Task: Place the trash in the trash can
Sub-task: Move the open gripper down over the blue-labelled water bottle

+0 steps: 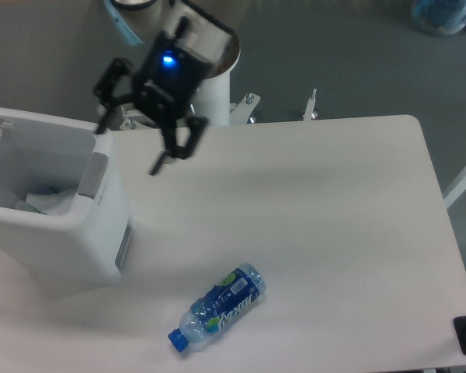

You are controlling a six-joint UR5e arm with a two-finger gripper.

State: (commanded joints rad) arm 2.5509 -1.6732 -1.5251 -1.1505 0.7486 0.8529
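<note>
the black two-finger gripper [129,146], jaws spread and empty, hangs beside the white boxy plastic trash can [58,225], while the clear plastic bottle with blue label and cap [218,308] lies well below-right of it, long axis diagonal, cap nearest the camera.

- One fixed camera looks steeply down from the front edge of the white rectangular table [318,202].
- It faces the arm's white pedestal base [210,97] beyond.
</note>
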